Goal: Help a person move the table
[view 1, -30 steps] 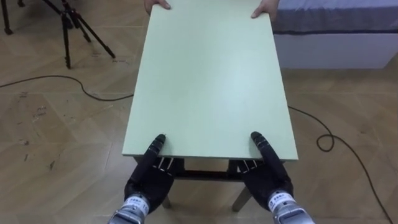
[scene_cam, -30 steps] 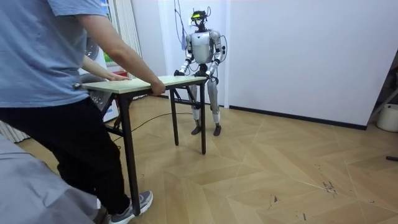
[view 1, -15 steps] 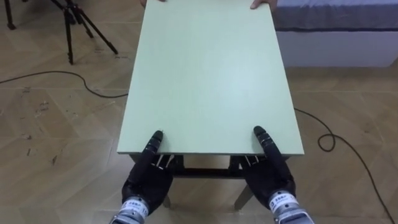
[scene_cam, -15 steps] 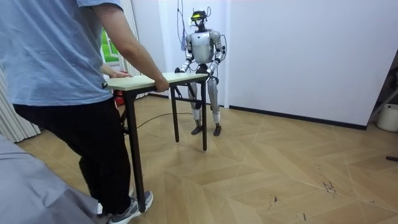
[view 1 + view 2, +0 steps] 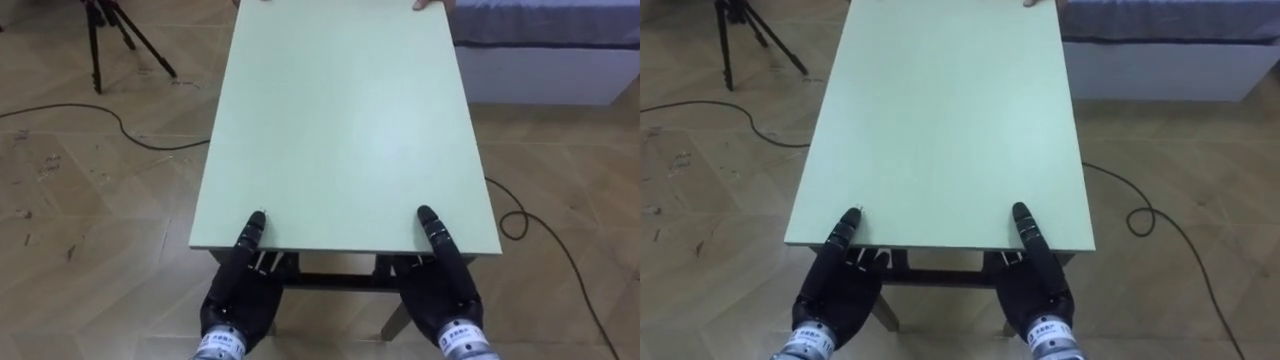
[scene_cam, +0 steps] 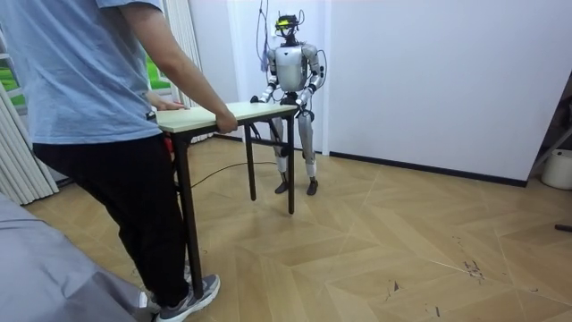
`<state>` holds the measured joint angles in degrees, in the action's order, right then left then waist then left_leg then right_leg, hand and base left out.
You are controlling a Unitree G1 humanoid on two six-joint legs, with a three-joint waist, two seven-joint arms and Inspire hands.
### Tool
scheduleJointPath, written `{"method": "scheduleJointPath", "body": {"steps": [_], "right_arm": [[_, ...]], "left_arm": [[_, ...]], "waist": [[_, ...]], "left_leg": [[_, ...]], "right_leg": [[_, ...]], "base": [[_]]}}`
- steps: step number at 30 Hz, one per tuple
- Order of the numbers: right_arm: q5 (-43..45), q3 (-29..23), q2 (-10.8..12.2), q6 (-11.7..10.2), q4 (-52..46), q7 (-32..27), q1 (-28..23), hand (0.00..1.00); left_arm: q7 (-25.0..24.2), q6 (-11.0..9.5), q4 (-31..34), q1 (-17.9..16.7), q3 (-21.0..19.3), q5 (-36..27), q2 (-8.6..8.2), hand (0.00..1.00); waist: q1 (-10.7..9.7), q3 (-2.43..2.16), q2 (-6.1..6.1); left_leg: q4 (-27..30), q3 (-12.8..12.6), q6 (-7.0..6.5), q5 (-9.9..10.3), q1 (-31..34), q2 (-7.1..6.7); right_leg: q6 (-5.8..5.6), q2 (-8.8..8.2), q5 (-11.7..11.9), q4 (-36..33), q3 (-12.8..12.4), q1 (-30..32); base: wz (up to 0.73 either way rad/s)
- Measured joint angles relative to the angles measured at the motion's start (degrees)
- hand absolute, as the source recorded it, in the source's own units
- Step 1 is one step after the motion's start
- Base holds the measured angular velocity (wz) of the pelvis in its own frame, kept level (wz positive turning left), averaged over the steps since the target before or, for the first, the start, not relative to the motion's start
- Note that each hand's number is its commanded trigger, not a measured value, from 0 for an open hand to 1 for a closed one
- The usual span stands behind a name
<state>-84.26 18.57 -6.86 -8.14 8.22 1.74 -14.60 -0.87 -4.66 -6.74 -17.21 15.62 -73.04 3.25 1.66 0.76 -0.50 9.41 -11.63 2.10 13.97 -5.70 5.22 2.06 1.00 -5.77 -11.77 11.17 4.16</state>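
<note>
The table, with a pale green top and dark legs, is held between the robot and a person. The robot stands at one short end, near a white wall, and the person stands at the opposite end on the room view's left.

The left hand grips the near edge by its left corner, with the thumb lying flat on the top and the fingers tucked under the board. The right hand clamps the same edge by the right corner in the same way.

At the far edge, a person's hand rests on the right corner. In the room view both of the person's hands hold that end.

On the wood floor, a tripod stands to the table's left with a dark cable near it. A bed sits to the right.
</note>
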Motion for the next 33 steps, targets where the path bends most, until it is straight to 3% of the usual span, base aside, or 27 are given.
{"method": "scheduleJointPath", "body": {"steps": [6, 10, 12, 13, 14, 15, 17, 20, 22, 24, 25, 26, 27, 28, 29, 30, 31, 32, 33], "right_arm": [[-1.62, 1.31, -0.07, -0.73, 0.00, 0.32, -0.03, 1.00], [-4.18, 2.72, -0.63, -0.95, 0.00, 2.05, -0.16, 1.00], [-4.23, 2.69, -0.15, -0.57, 0.12, 2.15, -0.39, 1.00], [-4.36, 2.71, -0.10, -0.44, 0.26, 2.15, -0.48, 1.00], [-4.43, 2.66, -0.36, -0.43, 0.31, 2.15, -0.46, 1.00], [-4.43, 2.59, -0.56, -0.48, 0.31, 2.16, -0.42, 1.00], [-4.38, 2.57, -0.79, -0.57, 0.37, 2.18, -1.15, 1.00], [-4.14, 2.57, -1.03, -0.53, 0.36, 2.57, -1.91, 1.00], [-3.68, 2.63, -1.38, -0.52, 0.34, 2.67, -1.98, 1.00], [-3.65, 2.53, -1.71, -0.64, 0.06, 3.67, -1.85, 1.00], [-3.65, 2.54, -1.95, -0.79, -0.09, 4.42, -1.51, 1.00], [-3.66, 2.57, -2.06, -0.81, -0.09, 4.61, -1.17, 1.00], [-3.63, 2.67, -2.15, -0.81, -0.09, 4.73, -0.94, 1.00], [-3.40, 2.50, -2.40, -0.91, -0.06, 4.80, -0.10, 1.00], [-3.40, 2.64, -2.75, -0.91, -0.06, 4.83, 0.85, 1.00], [-3.37, 2.73, -2.73, -0.99, -0.06, 4.93, 1.36, 1.00], [-3.39, 2.70, -2.83, -1.28, 0.01, 5.09, 2.43, 1.00], [-3.34, 2.63, -2.86, -1.81, 0.37, 5.09, 3.76, 1.00], [-3.31, 2.59, -2.78, -1.97, 0.74, 5.09, 4.51, 1.00]], "left_arm": [[0.00, -0.81, 0.35, 0.01, 1.14, -2.48, 1.80, 1.00], [-0.15, -2.01, 0.48, 0.06, 2.37, -3.94, 2.47, 1.00], [-0.26, -2.09, 0.48, 0.01, 2.28, -3.98, 2.82, 1.00], [-0.27, -2.07, 0.47, -0.05, 2.38, -4.05, 3.18, 1.00], [-0.27, -2.06, 0.47, -0.18, 2.57, -4.30, 3.02, 1.00], [-0.27, -2.06, 0.47, -0.20, 2.38, -4.32, 3.08, 1.00], [-0.32, -1.86, 0.47, -0.70, 2.73, -4.32, 3.54, 1.00], [-0.44, -1.64, 0.47, -1.43, 3.28, -5.68, 4.08, 1.00], [-0.80, -1.48, 0.47, -1.81, 3.54, -6.27, 4.42, 1.00], [-1.10, -1.49, 1.03, -1.79, 3.55, -6.26, 4.40, 1.00], [-1.14, -1.48, 1.58, -1.79, 3.59, -6.30, 4.37, 1.00], [-1.14, -1.42, 1.59, -1.77, 3.68, -6.50, 4.29, 1.00], [-1.19, -1.39, 1.59, -1.65, 3.72, -6.72, 4.20, 1.00], [-1.37, -1.40, 1.58, -1.33, 3.62, -7.18, 4.15, 1.00], [-1.52, -1.38, 1.58, -0.80, 3.53, -7.93, 4.22, 1.00], [-1.58, -1.39, 1.53, -0.27, 3.49, -8.09, 4.29, 1.00], [-1.65, -1.55, 1.09, 1.14, 3.51, -8.55, 4.27, 1.00], [-1.66, -1.61, 0.21, 3.01, 3.58, -8.79, 4.16, 1.00], [-1.66, -1.61, -0.35, 4.00, 3.58, -8.93, 4.07, 1.00]], "waist": [[-0.01, 0.04, 0.18], [0.07, 0.05, 0.33], [0.60, 0.04, 0.84], [0.70, 0.09, 0.96], [0.93, 0.17, 0.50], [1.33, 0.34, 0.03], [2.57, 0.37, -0.44], [2.90, 0.43, -0.78], [2.85, 0.36, -1.26], [2.17, 0.29, -1.75], [1.96, 0.58, -2.43], [1.31, 0.58, -3.38], [0.97, 0.56, -3.75], [0.62, 0.70, -4.53], [0.05, 0.66, -5.24], [0.00, 0.65, -5.29], [0.05, 0.66, -5.28], [-0.11, 0.59, -5.42], [-0.09, 0.58, -5.41]], "left_leg": [[0.79, 0.10, 0.01, 0.02, 0.54, 0.01], [5.82, 0.13, 0.76, 0.52, 2.56, 0.64], [11.42, 1.10, 1.32, 0.91, 5.09, 1.37], [17.19, 1.59, 1.41, 0.96, 7.60, 2.19], [24.93, 2.33, 1.45, 0.87, 11.36, 3.62], [28.63, 2.72, 1.47, 0.67, 13.00, 4.55], [38.86, 4.69, 1.80, -2.56, 18.15, 7.30], [46.70, 7.57, 2.01, -6.90, 21.22, 8.18], [52.65, 7.53, 2.44, -7.71, 20.91, 7.83], [53.32, 7.24, 2.89, -7.31, 19.58, 7.02], [52.76, 7.23, 3.76, -6.26, 18.09, 6.91], [50.65, 7.93, 5.11, -4.56, 15.91, 6.81], [49.24, 8.24, 5.34, -3.58, 14.77, 6.76], [44.58, 8.80, 5.61, -1.09, 12.40, 6.35], [38.66, 9.56, 5.71, 2.09, 10.37, 5.94], [35.57, 9.47, 5.69, 4.19, 9.48, 5.76], [28.71, 9.56, 5.56, 7.48, 7.93, 4.96], [22.65, 9.43, 4.92, 9.71, 7.01, 4.12], [20.13, 9.43, 4.39, 10.51, 6.80, 3.83]], "right_leg": [[0.08, -0.02, -0.04, 0.02, -0.08, 0.01], [0.69, -0.03, -0.40, -1.05, -0.05, 0.37], [1.46, 0.05, -1.08, -2.50, -0.01, 0.91], [2.04, 0.25, -1.46, -3.16, 0.05, 1.00], [2.69, 0.80, -1.93, -3.58, 0.12, 1.00], [3.09, 1.14, -2.19, -4.08, 0.09, 1.10], [4.76, 2.89, -3.52, -5.09, 0.53, 1.38], [6.58, 3.97, -4.62, -6.10, 1.42, 1.09], [7.44, 4.17, -5.59, -8.23, 1.72, 2.04], [7.89, 4.40, -5.81, -9.53, 2.37, 3.97], [8.18, 4.77, -5.62, -10.06, 2.46, 5.17], [8.44, 4.93, -5.27, -10.20, 3.32, 6.01], [8.48, 4.95, -5.13, -10.42, 3.71, 6.71], [8.60, 4.93, -4.80, -11.13, 4.10, 8.27], [8.67, 4.92, -3.98, -11.31, 4.70, 10.08], [8.73, 4.73, -3.47, -11.48, 4.87, 11.24], [8.76, 4.24, -2.30, -11.84, 5.27, 13.58], [8.56, 3.73, -0.87, -11.94, 5.76, 15.87], [8.53, 3.40, -0.07, -11.92, 6.08, 16.98]], "base": [[0.01], [0.00], [-0.05], [0.00], [-0.08], [-0.21], [-0.13], [0.05], [0.06], [0.21], [0.21], [0.19], [0.16], [0.12], [0.08], [0.08], [0.14], [0.15], [0.15]]}}
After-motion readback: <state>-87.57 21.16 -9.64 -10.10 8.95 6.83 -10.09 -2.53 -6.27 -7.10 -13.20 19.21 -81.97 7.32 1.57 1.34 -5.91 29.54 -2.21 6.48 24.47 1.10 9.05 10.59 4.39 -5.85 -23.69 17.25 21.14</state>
